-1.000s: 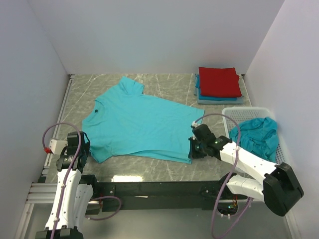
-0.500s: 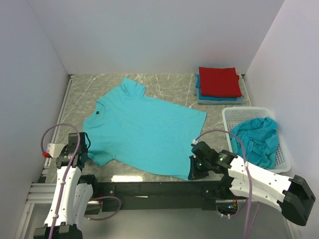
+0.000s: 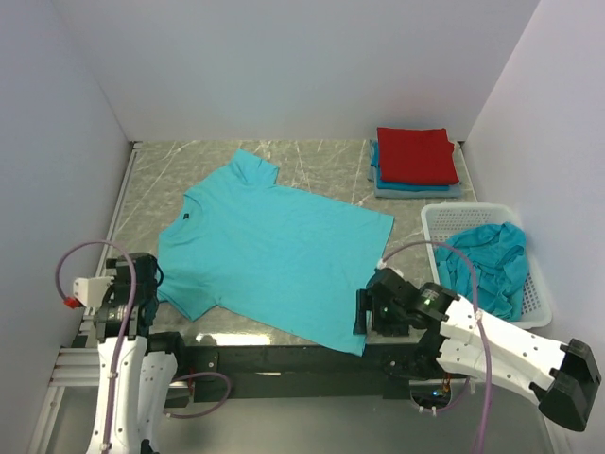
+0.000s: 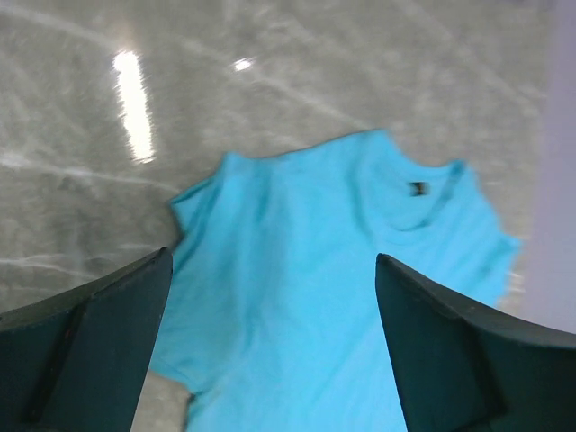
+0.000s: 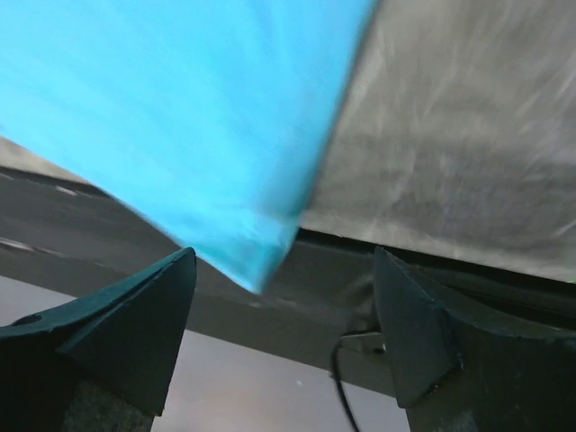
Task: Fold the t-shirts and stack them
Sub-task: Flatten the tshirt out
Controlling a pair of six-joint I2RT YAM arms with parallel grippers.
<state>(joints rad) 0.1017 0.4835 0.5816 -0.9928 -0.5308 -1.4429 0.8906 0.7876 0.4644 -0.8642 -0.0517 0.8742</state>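
From above, we see the left gripper (image 3: 135, 284) just beside the near sleeve, at the spread shirt's 8 o'clock. Its wrist camera shows its jaws standing wide with nothing between them, and a dark tag (image 4: 415, 189) inside the collar. The turquoise shirt (image 3: 274, 251) lies flat on the grey marbled desk (image 3: 312, 161), collar toward 10 o'clock and hem toward 4 o'clock. The right gripper (image 3: 363, 312) sits at the hem's near corner. Its wrist view shows wide, empty jaws and that corner drooping over the desk's front edge onto the dark rail (image 5: 108, 225). At 1 o'clock a folded stack (image 3: 383, 180) carries a red shirt (image 3: 414, 154). At 3 o'clock a white basket (image 3: 430, 219) holds crumpled turquoise shirts (image 3: 492, 260).
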